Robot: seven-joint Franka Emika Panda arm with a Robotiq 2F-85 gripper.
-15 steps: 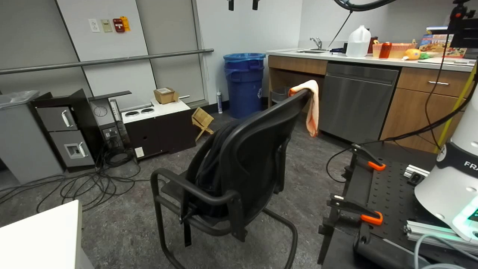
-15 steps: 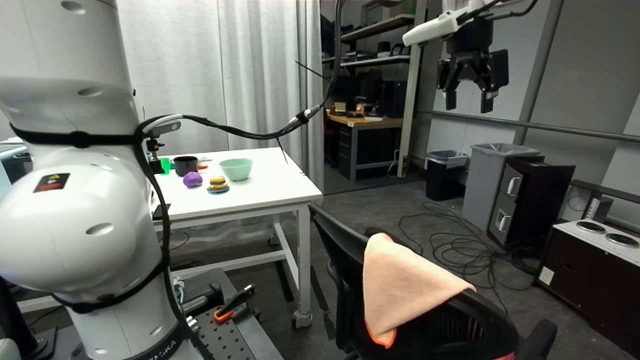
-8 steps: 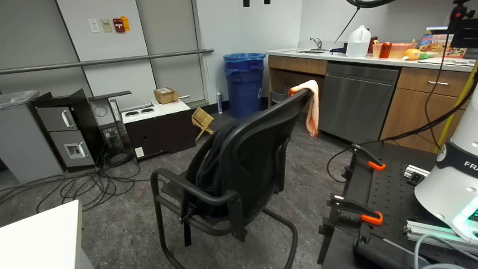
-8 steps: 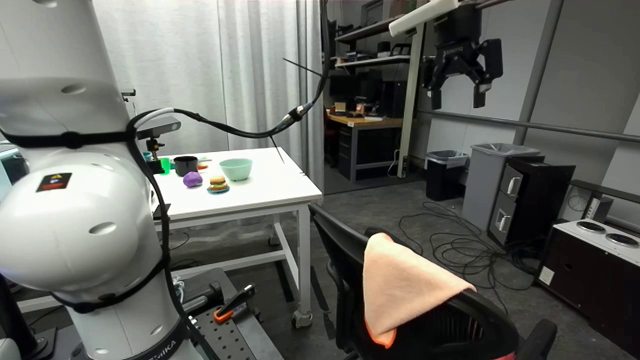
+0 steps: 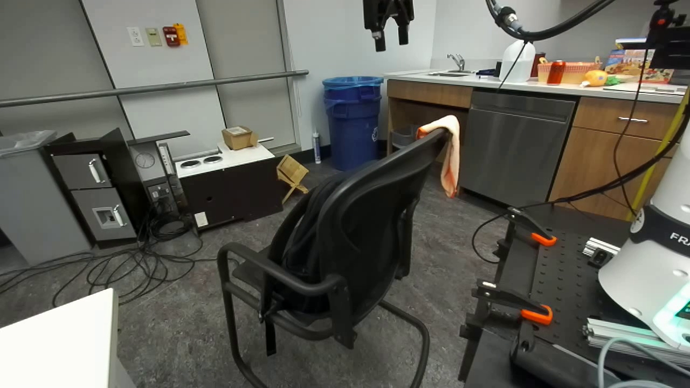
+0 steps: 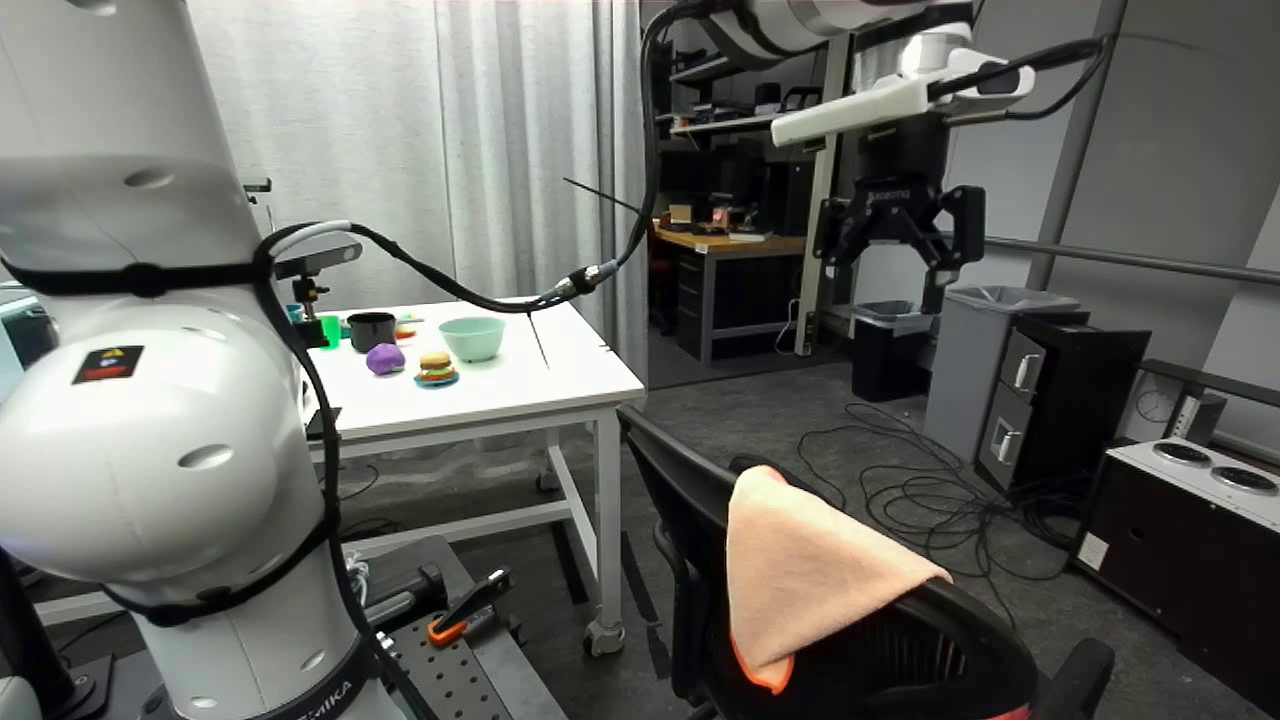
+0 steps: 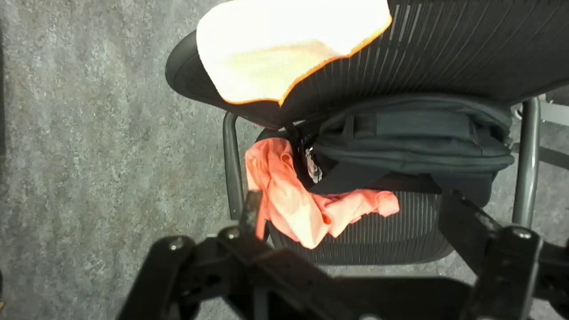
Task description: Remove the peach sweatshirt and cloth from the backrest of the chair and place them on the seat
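The peach cloth [image 5: 450, 156] with an orange edge hangs over the top corner of the chair backrest [image 5: 372, 226]. It also shows in an exterior view [image 6: 810, 580] and at the top of the wrist view [image 7: 284, 49], overexposed. A coral-peach garment, seemingly the sweatshirt [image 7: 291, 200], lies crumpled on the chair seat [image 7: 378, 235] in the wrist view; the backrest hides it in an exterior view. My gripper is open and empty, pointing down, well above the chair in both exterior views [image 5: 392, 41] [image 6: 885, 285]. Its fingers straddle the seat area in the wrist view [image 7: 353, 206].
A dark backpack [image 7: 422, 138] leans against the backrest on the seat. Armrests [image 7: 529, 164] flank the seat. A white table [image 6: 500, 390] with toy items stands beyond the chair. A black toy kitchen [image 5: 232, 183] and loose cables [image 5: 145, 264] are on the floor.
My gripper first shifted sideways, then came down: rightward and lower in one exterior picture, leftward and lower in the opposite one. It stayed open. The cloth and chair have not moved.
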